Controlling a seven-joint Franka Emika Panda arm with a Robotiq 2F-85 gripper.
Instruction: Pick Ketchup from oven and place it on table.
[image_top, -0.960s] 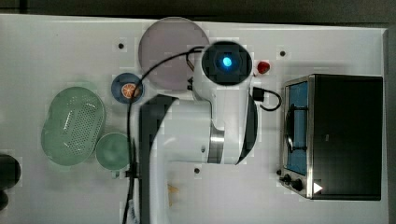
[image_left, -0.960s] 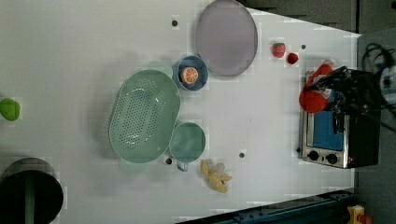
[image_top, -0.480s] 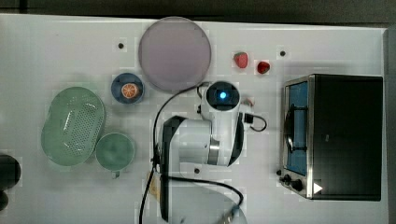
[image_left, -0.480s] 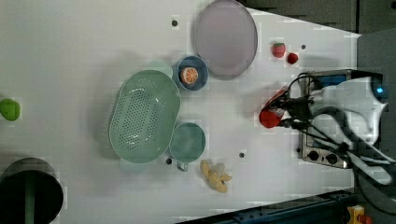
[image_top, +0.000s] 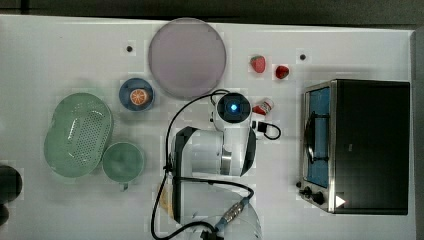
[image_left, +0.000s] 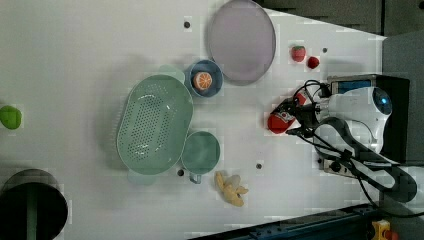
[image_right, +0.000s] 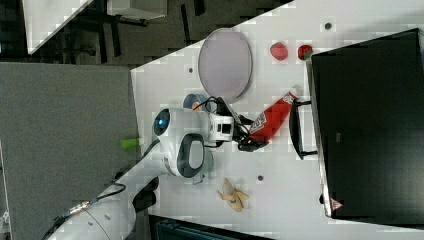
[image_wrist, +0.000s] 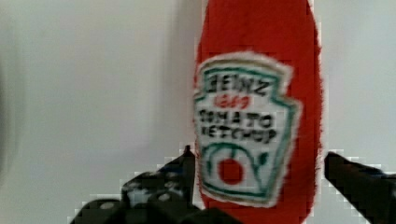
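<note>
The ketchup (image_wrist: 259, 107) is lying on the white surface (image_top: 75, 55) outside the oven (image_top: 360, 145), sitting between the fingers of the claw (image_wrist: 261, 186), its long axis running away from the claw toward the oven. The claw is standing spread wide, one finger showing a gap beside the bottle, gripping nothing.

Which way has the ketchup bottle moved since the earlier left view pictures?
Yes: in the left view the ketchup has moved leftward, away from the oven, over the table.

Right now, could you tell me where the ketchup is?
In the right view, the ketchup lies on the table left of the oven, below the strawberries.
</note>
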